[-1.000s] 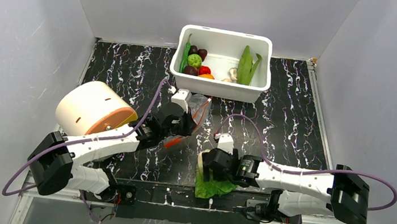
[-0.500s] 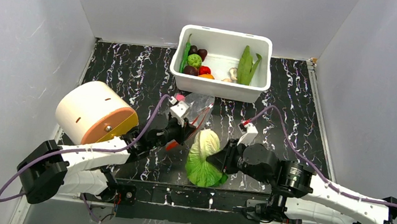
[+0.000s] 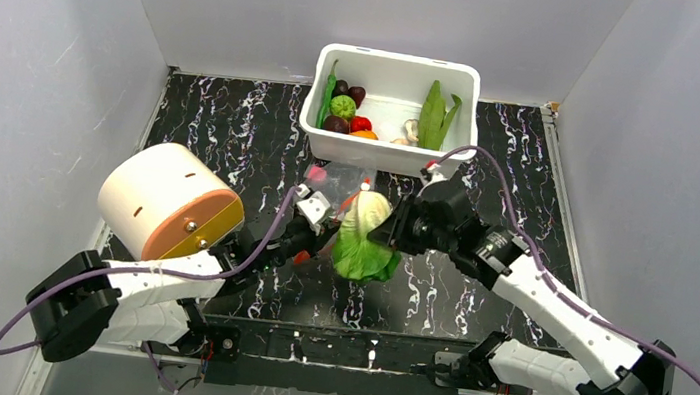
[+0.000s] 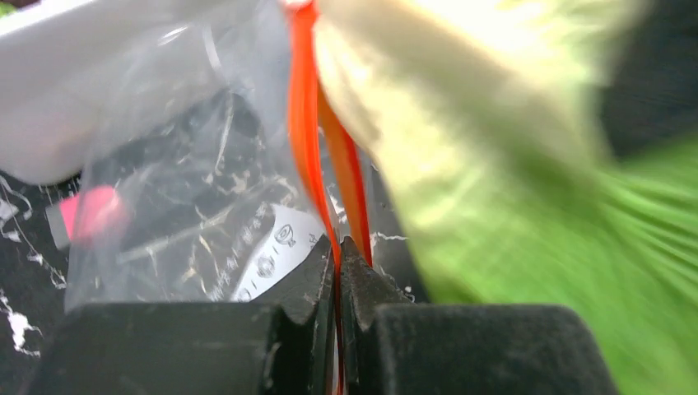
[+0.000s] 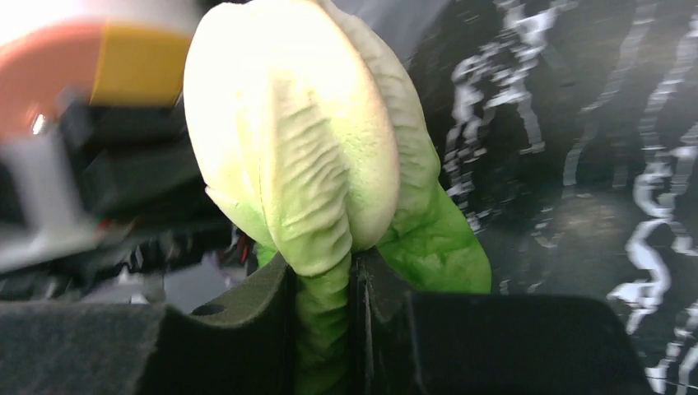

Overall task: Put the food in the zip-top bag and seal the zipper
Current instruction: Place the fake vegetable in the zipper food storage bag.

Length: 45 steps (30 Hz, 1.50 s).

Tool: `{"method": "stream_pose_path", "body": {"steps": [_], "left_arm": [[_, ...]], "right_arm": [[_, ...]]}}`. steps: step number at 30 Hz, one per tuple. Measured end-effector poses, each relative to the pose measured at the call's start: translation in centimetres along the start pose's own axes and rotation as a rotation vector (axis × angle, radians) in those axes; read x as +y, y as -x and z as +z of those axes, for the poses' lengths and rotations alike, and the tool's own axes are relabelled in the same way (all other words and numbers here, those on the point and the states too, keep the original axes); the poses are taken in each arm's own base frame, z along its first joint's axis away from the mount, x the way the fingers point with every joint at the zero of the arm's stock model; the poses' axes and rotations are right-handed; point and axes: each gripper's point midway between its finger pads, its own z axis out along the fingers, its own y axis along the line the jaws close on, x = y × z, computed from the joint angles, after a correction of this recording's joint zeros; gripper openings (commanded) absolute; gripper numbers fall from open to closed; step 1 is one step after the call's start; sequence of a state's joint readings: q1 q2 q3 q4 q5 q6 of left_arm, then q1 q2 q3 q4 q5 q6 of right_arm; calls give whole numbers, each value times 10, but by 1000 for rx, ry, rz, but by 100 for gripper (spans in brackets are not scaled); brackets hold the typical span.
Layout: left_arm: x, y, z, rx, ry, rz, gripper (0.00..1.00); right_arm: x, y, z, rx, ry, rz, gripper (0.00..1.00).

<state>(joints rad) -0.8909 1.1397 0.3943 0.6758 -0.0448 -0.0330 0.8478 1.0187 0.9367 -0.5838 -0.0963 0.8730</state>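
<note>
The pale-green leafy cabbage (image 3: 362, 236) hangs above the table, with my right gripper (image 3: 390, 231) shut on one of its lower leaves (image 5: 323, 321). Its pale head (image 5: 304, 132) points at the zip-top bag (image 3: 352, 182), a clear crinkly bag just left of it. My left gripper (image 3: 319, 231) is shut on one orange-red strip of the zipper (image 4: 306, 123); the second strip runs beside it, slightly apart. In the left wrist view the cabbage (image 4: 510, 181) is blurred, right beside the bag's mouth. The other food, a green ball (image 3: 342, 106), a red tomato (image 3: 361, 123) and long pods (image 3: 326, 94), lies elsewhere.
A white tub (image 3: 387, 154) at the back holds the remaining produce, including a leafy green piece (image 3: 434, 113) and mushrooms (image 3: 411, 130). A large cream cylinder with an orange face (image 3: 169, 201) lies at the left. A small pink object (image 3: 317, 171) lies by the bag.
My right arm has taken hold of the cabbage at the near edge, lifted it and carried it back to the bag's mouth. The left gripper, still holding the zipper, has stayed about where it was.
</note>
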Motion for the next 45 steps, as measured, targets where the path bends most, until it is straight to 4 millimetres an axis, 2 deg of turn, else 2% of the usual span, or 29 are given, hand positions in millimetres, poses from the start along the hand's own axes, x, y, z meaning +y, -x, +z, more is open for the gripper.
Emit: {"method": "stream_pose_path", "body": {"steps": [2,4,10,14,19,22,25,27,29,38,41,45], "left_arm": [[-3,11,-4,-32,-10,27,0],[-3,22,-6,-60,-12,50,0],[0,46,-6,-93,-6,121,0],[4,50,1,-67,16,162,0],[9,44,12,-19,39,188,0],[9,43,18,0,40,188,0],[9,43,23,3,43,172,0],[8,41,24,6,43,153,0],[7,41,25,6,42,132,0],[2,47,25,-22,31,71,0],[0,48,24,-25,18,67,0],[-3,55,17,-40,-1,61,0]], "right_arm": [[-28,19,7,-33,-74,52,0],[-43,25,11,-34,-109,75,0],[-48,10,35,80,-86,79,0],[-45,0,37,129,-48,67,0],[-21,-10,2,144,99,-22,0],[-10,-31,-23,185,221,-62,0],[-14,-60,-32,267,283,-50,0],[-17,-73,-32,321,303,-13,0],[-14,-77,-31,348,326,8,0],[25,-78,-12,419,475,73,0],[21,-82,1,440,442,125,0],[7,-77,17,388,353,202,0]]}}
